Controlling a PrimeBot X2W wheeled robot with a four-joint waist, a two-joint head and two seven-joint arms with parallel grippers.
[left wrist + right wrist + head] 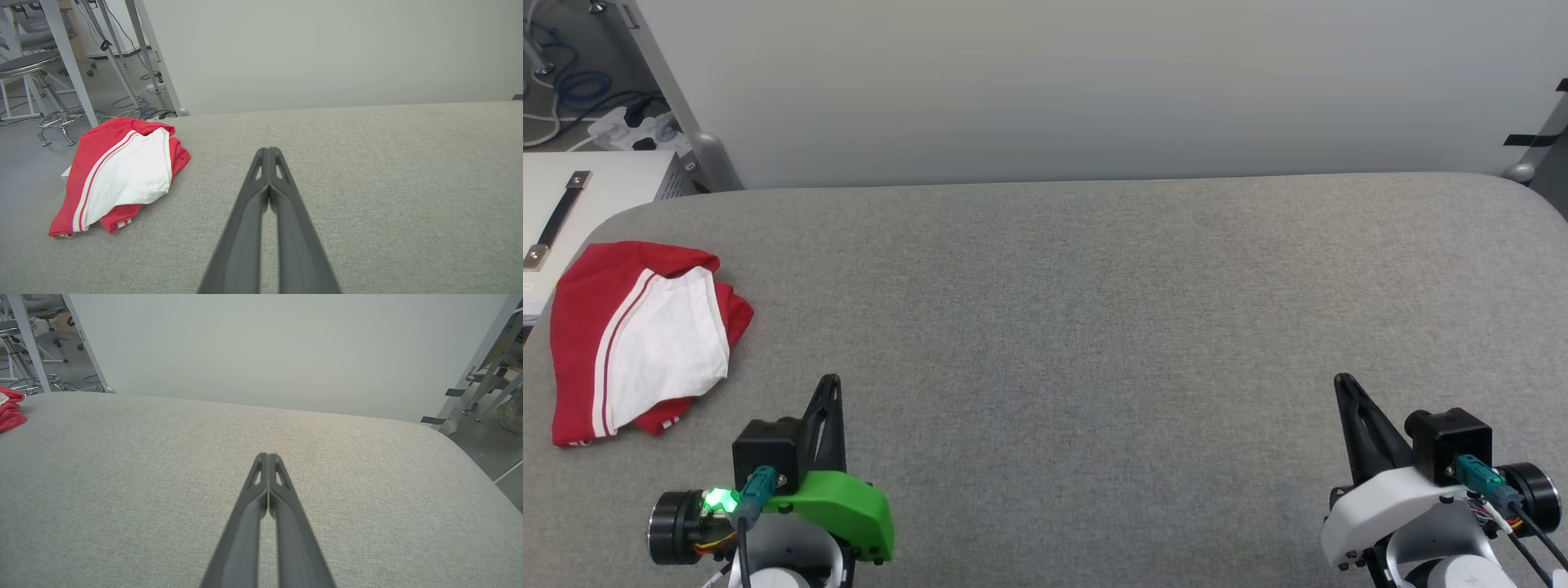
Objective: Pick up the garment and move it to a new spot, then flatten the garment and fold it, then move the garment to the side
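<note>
The garment (645, 339) lies bunched at the table's far left: red cloth with a white sleeve on top and red-and-white striped trim. The left wrist view has the garment (122, 175) ahead and to the left, and a red edge of the garment (10, 412) pokes into the right wrist view's left border. My left gripper (830, 384) hovers at the lower left, to the right of the garment and apart from it, shut and empty (269, 150). At the lower right, my right gripper (1342, 381) is shut with nothing in it (267, 456).
A grey fabric-covered table (1094, 327) with rounded corners spans the view, backed by a pale wall. Beyond its left edge stand a white cabinet (596, 188), metal frame legs (69, 61), a stool (36, 65) and floor cables. More metal legs (486, 375) stand off the right corner.
</note>
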